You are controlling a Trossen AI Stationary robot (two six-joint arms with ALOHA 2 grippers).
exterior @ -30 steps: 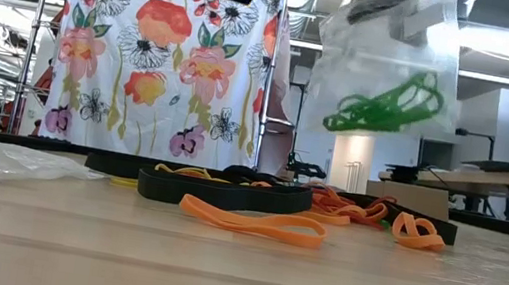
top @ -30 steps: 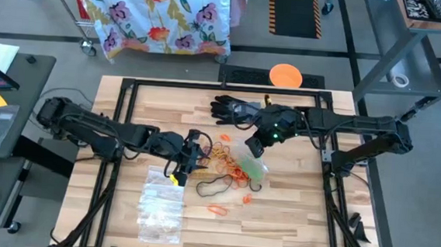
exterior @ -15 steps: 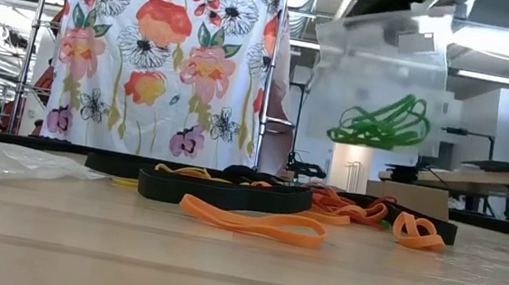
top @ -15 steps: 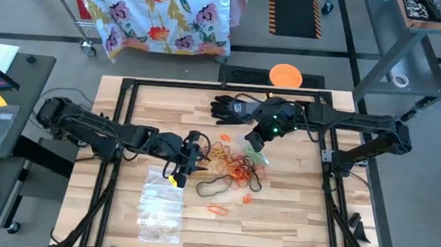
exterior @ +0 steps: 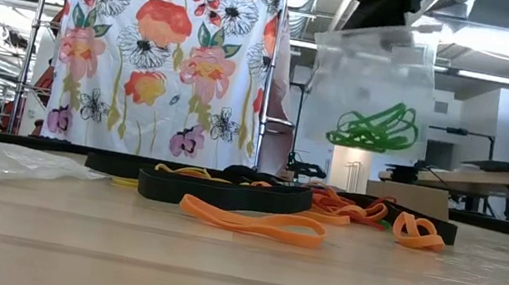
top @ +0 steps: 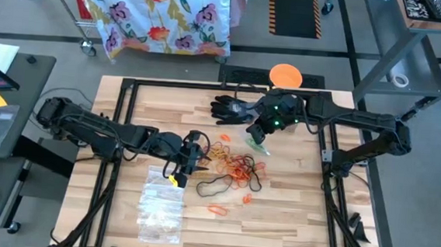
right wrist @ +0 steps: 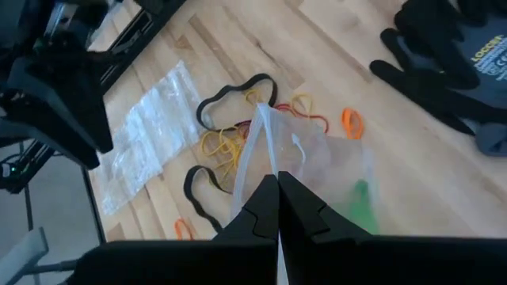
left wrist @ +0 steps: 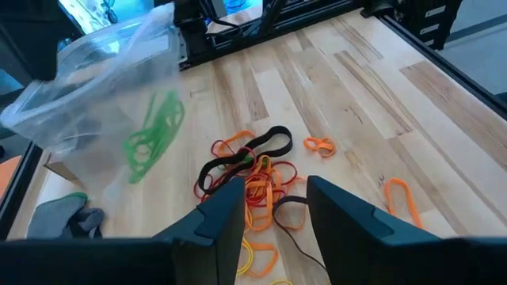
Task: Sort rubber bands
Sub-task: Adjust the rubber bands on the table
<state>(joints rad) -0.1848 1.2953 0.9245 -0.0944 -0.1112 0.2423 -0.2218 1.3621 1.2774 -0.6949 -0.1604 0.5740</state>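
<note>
R gripper (right wrist: 277, 207): clenched on clear bag (exterior: 372, 89) w/ green bands (exterior: 372, 126), held above surface (top: 292, 214)
L gripper (left wrist: 273, 207): released, empty, hovering near pile
Rubber bands (top: 234, 168): loose pile mid-surface

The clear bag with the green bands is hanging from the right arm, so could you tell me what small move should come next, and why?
Probably lower the clear bag to the table: the right gripper, jaws shut on its top edge, holds it up beside the black glove, its mouth pinched. The left gripper hovers empty by the loose rubber bands.
</note>
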